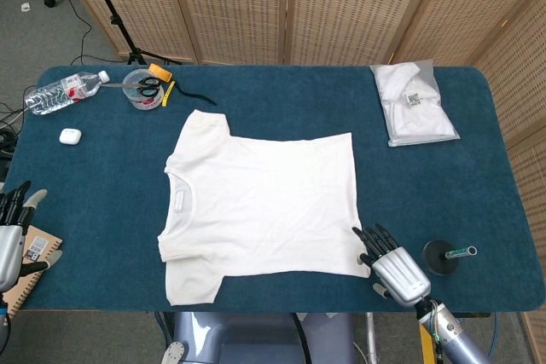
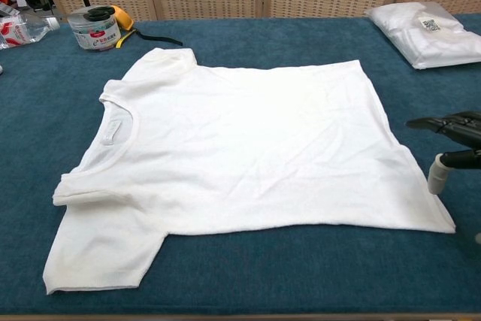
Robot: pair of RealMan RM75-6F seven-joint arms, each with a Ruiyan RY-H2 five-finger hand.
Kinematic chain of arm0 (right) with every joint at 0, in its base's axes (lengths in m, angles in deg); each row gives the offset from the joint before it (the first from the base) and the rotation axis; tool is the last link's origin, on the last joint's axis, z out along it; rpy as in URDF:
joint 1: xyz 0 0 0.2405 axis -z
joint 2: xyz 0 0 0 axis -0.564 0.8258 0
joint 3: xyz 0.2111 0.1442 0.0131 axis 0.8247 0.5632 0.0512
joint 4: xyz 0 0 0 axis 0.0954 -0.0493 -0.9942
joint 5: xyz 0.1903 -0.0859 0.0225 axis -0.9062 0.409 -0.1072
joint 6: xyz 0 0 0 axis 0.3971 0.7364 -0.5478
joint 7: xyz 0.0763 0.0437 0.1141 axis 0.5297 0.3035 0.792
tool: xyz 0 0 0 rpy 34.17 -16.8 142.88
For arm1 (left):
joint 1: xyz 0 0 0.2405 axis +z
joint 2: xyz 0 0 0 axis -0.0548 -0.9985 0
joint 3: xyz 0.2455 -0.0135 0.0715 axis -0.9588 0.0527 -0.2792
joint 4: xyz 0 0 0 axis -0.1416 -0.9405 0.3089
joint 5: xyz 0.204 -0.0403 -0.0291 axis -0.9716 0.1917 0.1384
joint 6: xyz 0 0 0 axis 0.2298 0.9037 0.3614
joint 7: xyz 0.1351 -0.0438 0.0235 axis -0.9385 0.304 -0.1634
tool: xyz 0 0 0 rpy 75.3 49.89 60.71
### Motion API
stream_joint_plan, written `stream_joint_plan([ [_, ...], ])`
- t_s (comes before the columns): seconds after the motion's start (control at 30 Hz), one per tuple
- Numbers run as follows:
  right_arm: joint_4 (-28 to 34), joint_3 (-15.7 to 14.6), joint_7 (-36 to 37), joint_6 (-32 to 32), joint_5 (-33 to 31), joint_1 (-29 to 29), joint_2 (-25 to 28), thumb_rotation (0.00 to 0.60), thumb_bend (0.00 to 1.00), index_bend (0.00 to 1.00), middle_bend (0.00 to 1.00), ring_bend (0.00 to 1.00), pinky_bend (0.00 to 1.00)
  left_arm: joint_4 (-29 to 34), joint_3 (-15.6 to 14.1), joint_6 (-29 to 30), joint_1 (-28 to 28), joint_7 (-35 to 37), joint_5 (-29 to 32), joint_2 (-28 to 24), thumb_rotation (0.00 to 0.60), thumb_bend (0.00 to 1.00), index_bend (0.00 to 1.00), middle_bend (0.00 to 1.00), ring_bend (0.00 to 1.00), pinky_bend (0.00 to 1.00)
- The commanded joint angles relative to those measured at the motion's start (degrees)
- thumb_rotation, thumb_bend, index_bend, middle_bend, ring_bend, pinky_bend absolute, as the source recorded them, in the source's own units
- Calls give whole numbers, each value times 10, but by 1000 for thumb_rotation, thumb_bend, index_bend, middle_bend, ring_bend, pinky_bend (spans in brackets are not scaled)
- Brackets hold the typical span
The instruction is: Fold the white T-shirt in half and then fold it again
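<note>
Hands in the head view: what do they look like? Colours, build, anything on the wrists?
The right hand has a silver-grey ribbed metal back, black fingers and pale tips; a grey forearm with coloured wires follows its wrist. The left hand, cut by the frame edge, shows the same silver body, dark fingers and whitish tips. No markings are legible.

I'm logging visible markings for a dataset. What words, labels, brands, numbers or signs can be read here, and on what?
No text is legible in either view.
Water bottle: red and white label, too small to read.
Round tub: printed label, blurred.
Packaged white garment: square code sticker, unreadable.
Notebook: small code label, unreadable.
T-shirt: neck tag, appears blank.
</note>
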Motion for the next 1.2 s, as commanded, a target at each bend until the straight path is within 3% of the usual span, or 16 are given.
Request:
stream_joint_plan([
  [0.03, -10, -2, -8, 14, -12, -6, -15, 600, 145, 404, 0, 0, 0, -1, 1, 0, 0, -2, 3, 2, 600, 0, 0, 0, 0, 0],
  [0.4, -29, 7, -23, 36, -46, -21, -38, 600, 254, 412, 0, 0, 0, -3, 4, -3, -3, -3, 12, 3, 600, 0, 0, 0, 0, 0],
  [0.73, -30, -4, -31, 39, -49, -26, -44, 600, 260, 417, 0, 0, 0, -2, 2, -4, -4, -6, 12, 4, 600, 0, 0, 0, 0, 0],
  [0.9, -38, -8, -32, 40, -51, -29, -48, 600, 351, 433, 0, 0, 0, -2, 3, -3, -4, -5, 13, 4, 600, 0, 0, 0, 0, 0],
  [1.2, -48, -14, -29, 38, -49, -34, -56, 600, 414, 494, 0, 0, 0, -3, 0, -4, -4, -11, 11, 7, 600, 0, 0, 0, 0, 0],
])
